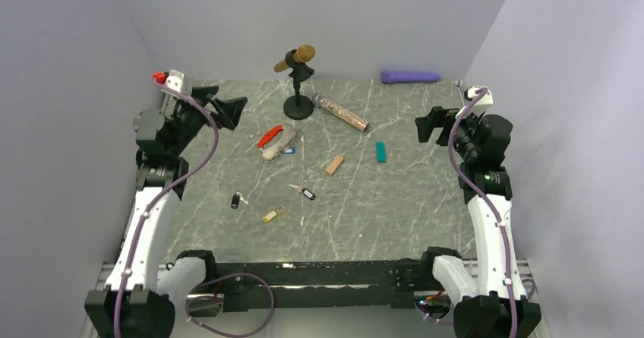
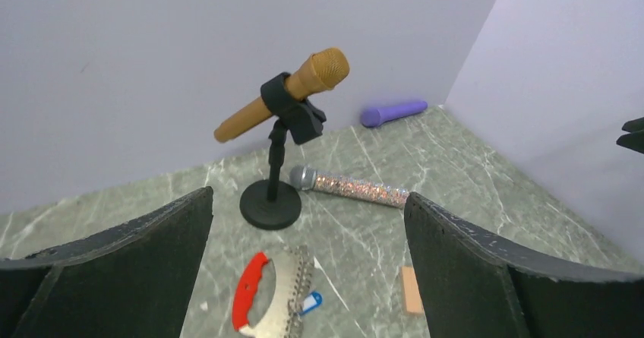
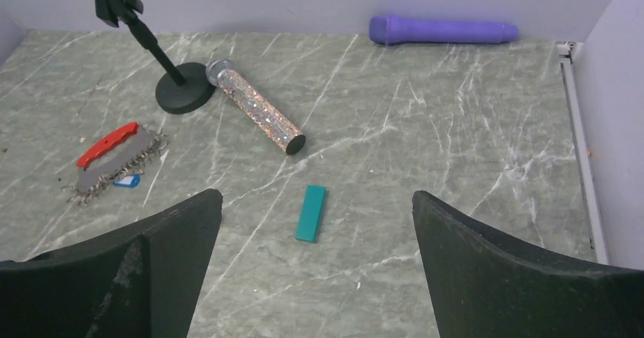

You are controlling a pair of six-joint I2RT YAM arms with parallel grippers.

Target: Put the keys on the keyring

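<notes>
The keyring (image 1: 272,139), a red curved clip on a silvery chain, lies left of the table's middle; it also shows in the left wrist view (image 2: 249,289) and the right wrist view (image 3: 106,145). A blue-tagged key (image 1: 288,151) (image 2: 310,302) (image 3: 127,180) rests against its chain. Nearer the arms lie two black-tagged keys (image 1: 238,200) (image 1: 306,193) and a yellow-tagged key (image 1: 272,216). My left gripper (image 1: 228,110) (image 2: 309,197) hovers open, up and left of the keyring. My right gripper (image 1: 427,125) (image 3: 316,195) hangs open at the right side, holding nothing.
A gold microphone (image 1: 296,58) sits in a black stand (image 1: 298,107) at the back. A glittery microphone (image 1: 342,113) lies beside it. A purple tube (image 1: 410,76) rests against the back wall. A teal block (image 1: 380,152) and a wooden block (image 1: 334,165) lie mid-table.
</notes>
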